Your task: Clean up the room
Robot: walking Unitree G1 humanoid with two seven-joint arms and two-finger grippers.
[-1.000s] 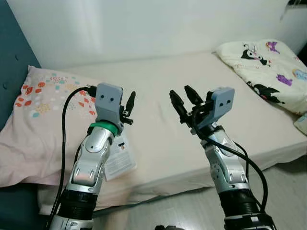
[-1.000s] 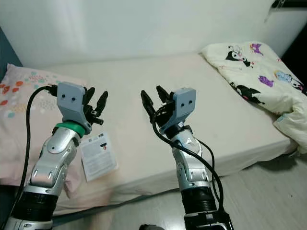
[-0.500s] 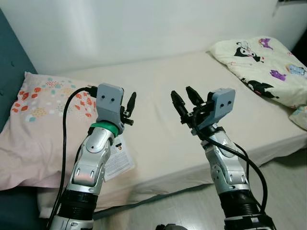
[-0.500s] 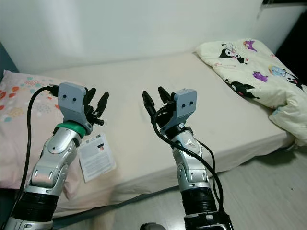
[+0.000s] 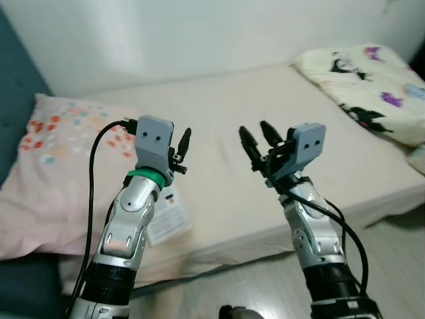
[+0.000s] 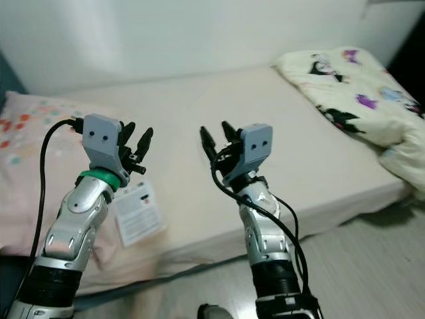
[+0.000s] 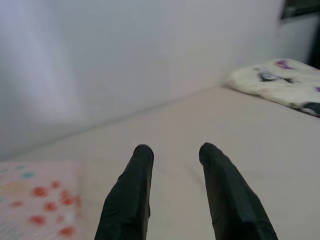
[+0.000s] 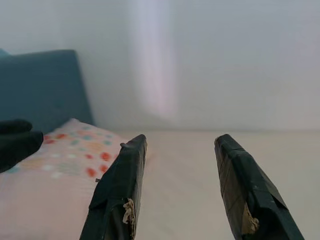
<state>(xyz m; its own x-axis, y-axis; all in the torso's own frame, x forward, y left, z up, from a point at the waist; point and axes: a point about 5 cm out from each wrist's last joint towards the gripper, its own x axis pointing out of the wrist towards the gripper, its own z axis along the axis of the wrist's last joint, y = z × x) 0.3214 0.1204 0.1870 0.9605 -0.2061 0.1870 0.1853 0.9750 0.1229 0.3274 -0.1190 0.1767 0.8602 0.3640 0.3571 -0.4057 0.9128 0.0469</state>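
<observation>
While raised over bed [image 5: 219, 153], left gripper [image 5: 180, 151], right gripper [image 5: 257, 143], fingers apart.

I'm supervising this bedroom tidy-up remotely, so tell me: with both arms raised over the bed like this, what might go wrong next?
1. The head views look blurred, so any reach now may be misjudged.
2. The quilt slumps over the mattress's far corner; a careless tug may pull it to the floor.
3. The paper card lies flat beside the pillow, just under the left tool; long open fingers may slide it or crumple it rather than lift it. The right tool is open and holds nothing.
</observation>
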